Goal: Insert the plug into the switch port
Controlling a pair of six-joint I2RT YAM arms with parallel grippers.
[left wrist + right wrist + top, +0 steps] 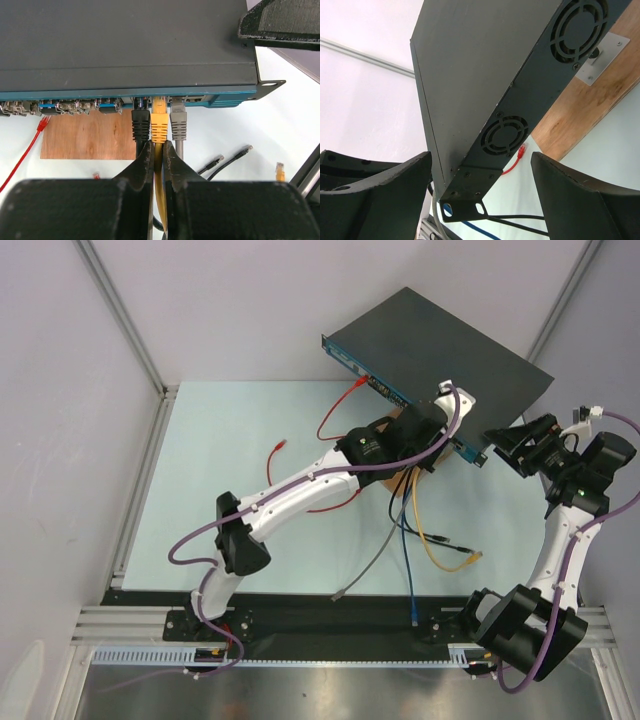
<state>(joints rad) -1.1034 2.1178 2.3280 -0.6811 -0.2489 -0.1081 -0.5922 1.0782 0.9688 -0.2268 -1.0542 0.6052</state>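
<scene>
Lining up the yellow plug (159,125) at the switch (125,45)

My left end effector (158,150) is pinching the yellow cable (160,200) behind the plug, whose nose is entering the blue face between neighbours. I'm aiming straight in, no sideways lean. The right end effector (480,167) is gaping wide, straddling the switch's corner.
</scene>
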